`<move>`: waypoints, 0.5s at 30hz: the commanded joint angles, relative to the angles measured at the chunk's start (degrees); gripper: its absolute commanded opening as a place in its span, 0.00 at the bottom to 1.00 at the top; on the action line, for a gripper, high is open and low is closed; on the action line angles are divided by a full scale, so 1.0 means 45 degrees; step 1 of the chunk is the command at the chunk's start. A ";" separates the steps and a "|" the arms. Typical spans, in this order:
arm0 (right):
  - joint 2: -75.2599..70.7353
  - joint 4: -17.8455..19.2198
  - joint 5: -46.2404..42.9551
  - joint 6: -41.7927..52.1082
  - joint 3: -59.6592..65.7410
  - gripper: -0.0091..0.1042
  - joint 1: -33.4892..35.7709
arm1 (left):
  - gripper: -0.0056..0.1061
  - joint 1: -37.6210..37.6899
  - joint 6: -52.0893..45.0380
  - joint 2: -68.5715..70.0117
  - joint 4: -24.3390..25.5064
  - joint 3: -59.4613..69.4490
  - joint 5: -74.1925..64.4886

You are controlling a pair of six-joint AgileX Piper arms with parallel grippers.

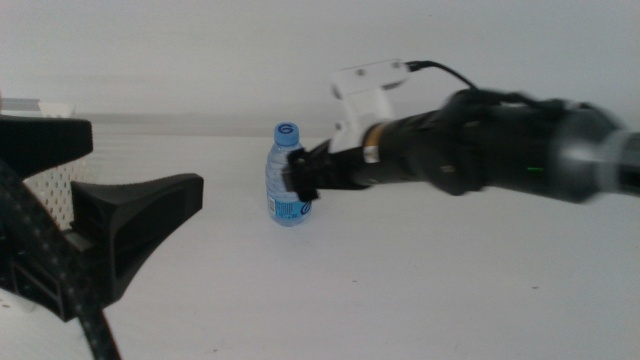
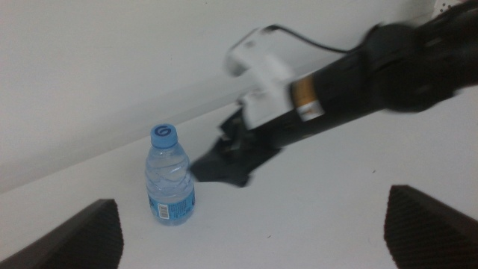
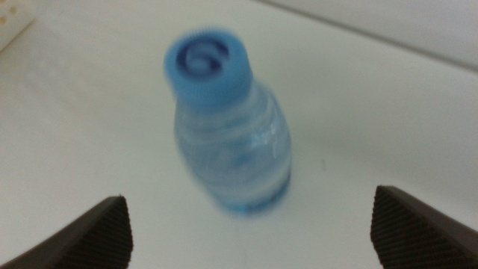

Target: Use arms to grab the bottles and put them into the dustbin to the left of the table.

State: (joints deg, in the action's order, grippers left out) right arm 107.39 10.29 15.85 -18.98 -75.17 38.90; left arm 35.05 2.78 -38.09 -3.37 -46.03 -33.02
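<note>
A small clear water bottle (image 1: 286, 178) with a blue cap stands upright on the white table (image 1: 420, 280). My right gripper (image 1: 304, 176) reaches in from the right, right beside the bottle at mid height. In the right wrist view the bottle (image 3: 230, 131) stands ahead of the right gripper (image 3: 252, 228), whose jaws are open wide and not touching it. My left gripper (image 1: 147, 160) hangs open and empty at the left, apart from the bottle. It sees the bottle (image 2: 170, 185) and the right gripper (image 2: 216, 164) in its wrist view. The yellow bottle and red can are out of view.
The white perforated dustbin (image 1: 50, 188) shows partly behind the left gripper at the table's left edge. A pale wall runs along the table's far side. Bare tabletop lies in front of and to the right of the bottle.
</note>
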 commanded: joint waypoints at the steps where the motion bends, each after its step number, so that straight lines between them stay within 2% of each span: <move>1: -0.1293 -0.0881 0.0665 0.0752 0.0754 0.83 0.0034 | 0.89 -0.0030 0.0008 0.0067 -0.0020 -0.0108 0.0194; 5: -0.3621 -0.1871 0.2130 0.2452 0.2128 0.83 0.0034 | 0.89 -0.0030 0.0008 0.0067 -0.0020 -0.0108 0.0194; 8: -0.5160 -0.2392 0.4684 0.3273 0.2627 0.83 0.0034 | 0.89 -0.0030 0.0008 0.0067 -0.0020 -0.0108 0.0194; 11: -0.6470 -0.2392 0.6842 0.3330 0.2795 0.83 0.0034 | 0.89 -0.0030 0.0008 0.0067 -0.0020 -0.0108 0.0194; 15: -0.7912 -0.2452 0.7959 0.3330 0.3201 0.83 0.0034 | 0.89 -0.0030 0.0008 0.0067 -0.0020 -0.0108 0.0194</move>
State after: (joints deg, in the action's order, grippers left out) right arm 73.95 -0.68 49.17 -4.68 -61.48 38.90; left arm 35.05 2.78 -38.09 -3.37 -46.03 -33.02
